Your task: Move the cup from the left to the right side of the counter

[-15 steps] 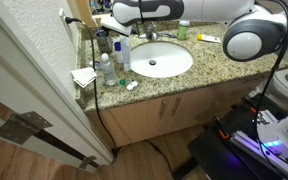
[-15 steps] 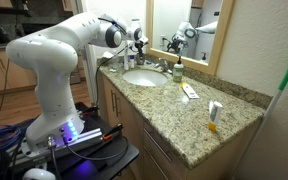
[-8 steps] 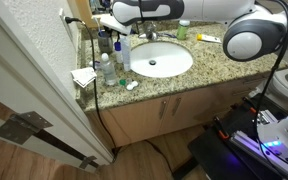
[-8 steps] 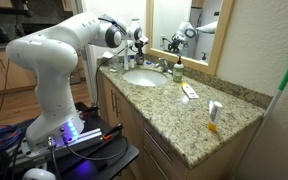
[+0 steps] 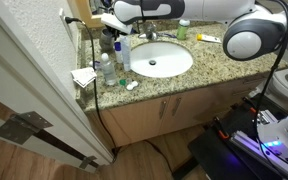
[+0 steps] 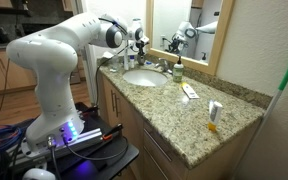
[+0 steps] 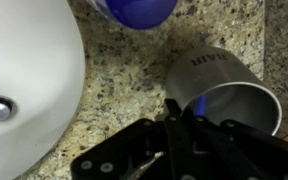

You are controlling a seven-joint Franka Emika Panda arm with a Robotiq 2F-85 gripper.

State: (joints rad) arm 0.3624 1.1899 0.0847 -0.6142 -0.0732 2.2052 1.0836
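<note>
Wrist view: the white sink point(image 7: 24, 70) fills the left. The speckled counter point(image 7: 124, 70) lies just beside it, with a blue bottle cap point(image 7: 144, 10) at the top edge. The light grey cup point(image 7: 229, 85) sits on the granite at the right, its open mouth facing the camera. The gripper point(image 7: 184, 112) comes in from the bottom edge against the cup's near rim, its dark jaws nearly closed and gripping the rim.

The cup point(image 7: 224, 95) is light metallic grey with dark lettering, the table point(image 7: 124, 70) speckled beige-brown with black flecks, its sink point(image 7: 24, 80) white, the bottle cap point(image 7: 144, 10) blue, the tool point(image 7: 184, 118) black, the cabinet front point(image 5: 174, 108) light wood, the arm point(image 6: 54, 60) white, the floor point(image 5: 44, 160) brown wood-grain
</note>
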